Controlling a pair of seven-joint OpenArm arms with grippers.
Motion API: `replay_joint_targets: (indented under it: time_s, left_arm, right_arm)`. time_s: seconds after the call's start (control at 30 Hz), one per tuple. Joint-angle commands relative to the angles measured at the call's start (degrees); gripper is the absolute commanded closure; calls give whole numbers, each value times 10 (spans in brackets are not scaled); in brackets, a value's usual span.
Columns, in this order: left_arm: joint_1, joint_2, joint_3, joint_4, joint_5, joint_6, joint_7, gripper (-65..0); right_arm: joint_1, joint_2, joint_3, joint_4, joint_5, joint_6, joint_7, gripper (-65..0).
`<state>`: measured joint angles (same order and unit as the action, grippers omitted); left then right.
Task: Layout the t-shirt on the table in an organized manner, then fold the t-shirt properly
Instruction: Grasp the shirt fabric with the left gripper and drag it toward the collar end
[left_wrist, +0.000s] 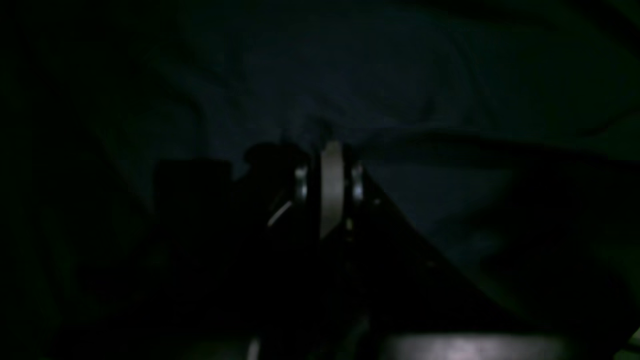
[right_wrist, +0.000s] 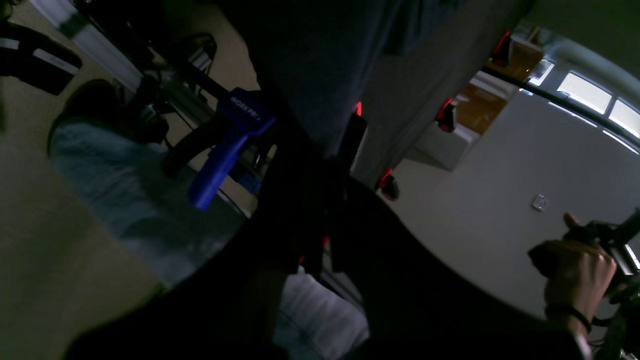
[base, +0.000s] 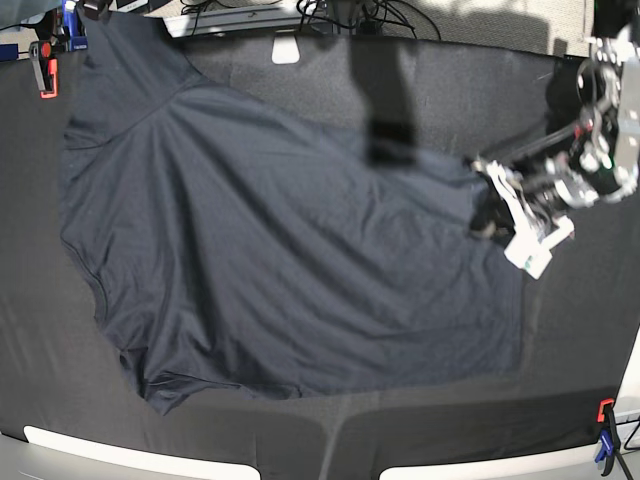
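The t-shirt (base: 280, 250) lies spread across the middle of the table (base: 600, 330), its far-left corner pulled up to the table's far-left edge near a red clamp (base: 44, 75) and its right edge bunched at the left gripper (base: 487, 213), whose jaws are pinched together on that cloth (the left wrist view is nearly black, showing only dark folds around the closed tips). The right gripper (right_wrist: 320, 165) is also closed, on a hanging part of the shirt, beside a blue clamp (right_wrist: 225, 145) whose white lettering is too blurred to read.
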<state>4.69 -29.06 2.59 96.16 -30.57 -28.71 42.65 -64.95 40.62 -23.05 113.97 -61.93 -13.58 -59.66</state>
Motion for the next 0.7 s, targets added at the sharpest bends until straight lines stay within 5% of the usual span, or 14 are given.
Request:
replay_joint_targets:
  time_s: [0.0,0.2,0.53,0.67]
  left_arm:
    - [-4,-7,-4,22,5,7,3,0]
    - [33,-7,-4,87,35,58,117,0]
    - [130,-7,-4,221,42,58,189,0]
    - [165,-7,-4,249,122,80,192,0]
  right_arm:
    - [-9,3,2,14,-11,-15,-6,0]
    - [-9,3,2,32,-11,-14,-5,0]
    - [-9,3,2,32,-11,-14,-5,0]
    - [-7,3,10,32,-2,-14,22,0]
